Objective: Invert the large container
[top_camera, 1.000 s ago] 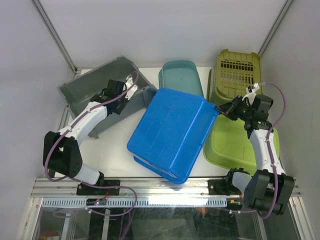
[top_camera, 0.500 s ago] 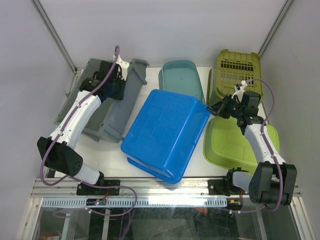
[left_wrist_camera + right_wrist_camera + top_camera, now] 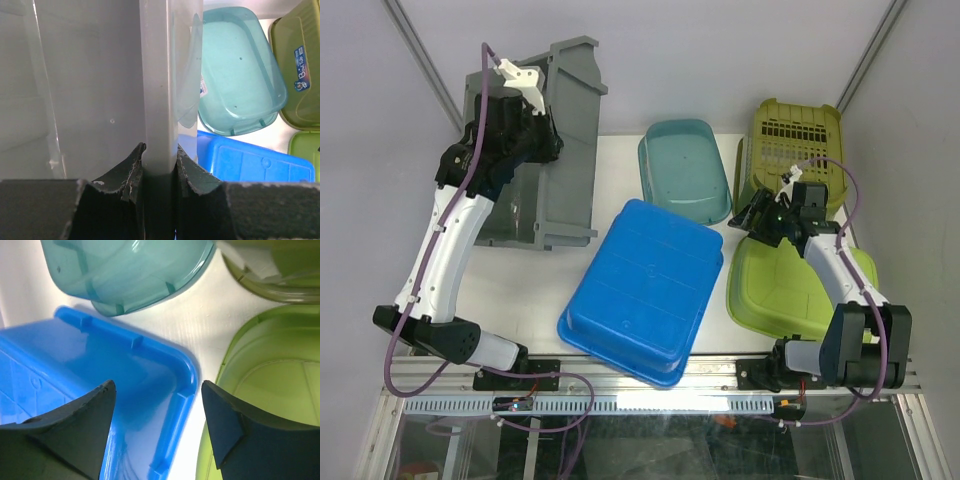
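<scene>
The large blue container [image 3: 640,290] lies bottom-up on the table in the middle of the top view; its corner rim [image 3: 182,390] shows below my right gripper. That right gripper [image 3: 752,218] [image 3: 157,387] hovers open just above the corner at the container's far right and touches nothing. My left gripper [image 3: 532,128] [image 3: 160,150] is raised at the back left, shut on the rim [image 3: 160,100] of a grey bin [image 3: 555,150], which it holds tipped up on its side.
A teal tub [image 3: 685,170] sits open side up behind the blue container. A green slotted basket [image 3: 798,140] leans at the back right, with a green tub [image 3: 790,285] in front of it. Frame posts and walls close in the table's sides.
My right gripper has opened and let go of the blue container, which has dropped flat and slid nearer. My left arm has swung the grey bin up and back, standing it steeply.
</scene>
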`<action>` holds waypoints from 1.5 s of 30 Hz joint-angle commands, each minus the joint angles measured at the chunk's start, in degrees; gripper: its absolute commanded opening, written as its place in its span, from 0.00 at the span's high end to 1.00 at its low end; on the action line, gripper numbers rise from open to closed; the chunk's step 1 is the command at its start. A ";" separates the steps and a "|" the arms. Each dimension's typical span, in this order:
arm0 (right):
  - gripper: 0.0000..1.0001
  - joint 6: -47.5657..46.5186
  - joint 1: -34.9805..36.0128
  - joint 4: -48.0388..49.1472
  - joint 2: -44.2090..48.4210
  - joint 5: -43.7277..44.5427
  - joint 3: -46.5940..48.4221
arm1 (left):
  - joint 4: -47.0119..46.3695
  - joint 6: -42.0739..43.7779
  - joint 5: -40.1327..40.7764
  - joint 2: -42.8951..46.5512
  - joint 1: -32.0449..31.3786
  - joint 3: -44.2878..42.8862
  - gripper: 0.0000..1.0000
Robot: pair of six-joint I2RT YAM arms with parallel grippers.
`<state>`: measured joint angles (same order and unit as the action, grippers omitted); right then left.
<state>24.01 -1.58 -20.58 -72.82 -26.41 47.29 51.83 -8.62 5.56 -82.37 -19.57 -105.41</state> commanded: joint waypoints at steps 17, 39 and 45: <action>0.25 3.87 6.14 -0.15 17.22 0.06 8.69 | -12.76 -16.67 -36.33 0.91 13.93 -10.58 1.00; 0.24 10.47 14.40 11.41 13.47 -5.98 8.46 | -146.49 -123.98 -61.84 -5.18 39.80 44.80 1.00; 0.24 14.54 28.04 21.62 5.32 -0.82 10.64 | -151.65 -127.61 -62.99 -9.64 42.88 50.90 1.00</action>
<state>34.35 20.14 -9.85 -63.05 -29.32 54.39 -77.73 -115.94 -62.28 -91.81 20.99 -56.21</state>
